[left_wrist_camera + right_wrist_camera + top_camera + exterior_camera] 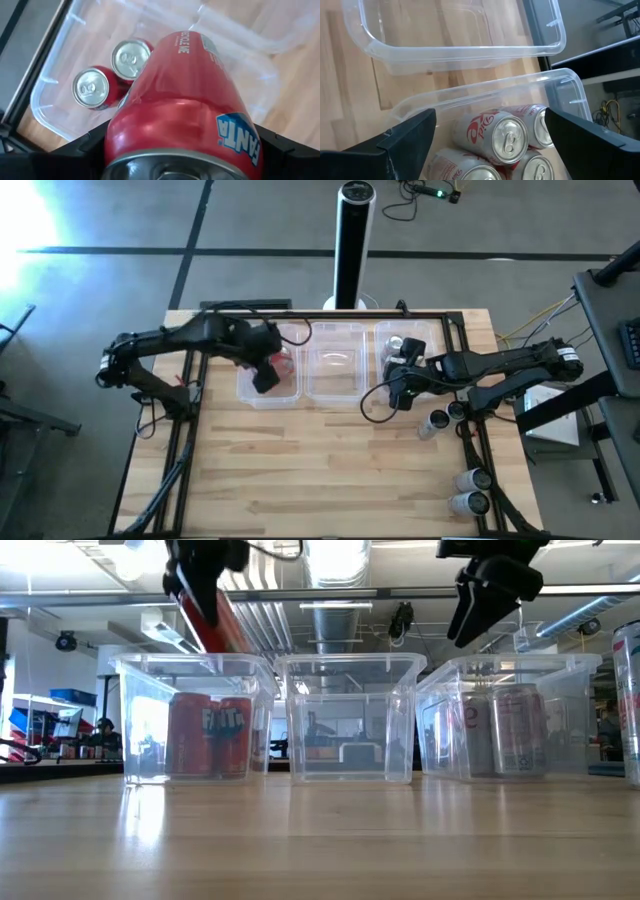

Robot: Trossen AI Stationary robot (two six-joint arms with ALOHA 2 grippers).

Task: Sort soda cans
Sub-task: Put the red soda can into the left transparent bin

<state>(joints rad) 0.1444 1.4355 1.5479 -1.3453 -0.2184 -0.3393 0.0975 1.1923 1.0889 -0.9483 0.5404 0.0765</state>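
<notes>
The left gripper (180,165) has its jaws clamped on a red Fanta can (182,100), tilted, long axis slanting down toward the two upright red cans (107,75) in the left tub (262,395) below. The right gripper (490,135) hovers with jaws spread wide and empty above silver cans (505,135) in the right tub (560,82).

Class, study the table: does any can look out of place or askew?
Two silver cans near the table's right edge stand upright, as do two others behind them. The left gripper holds a red can tilted over the left tub. Nothing looks spilled.
</notes>
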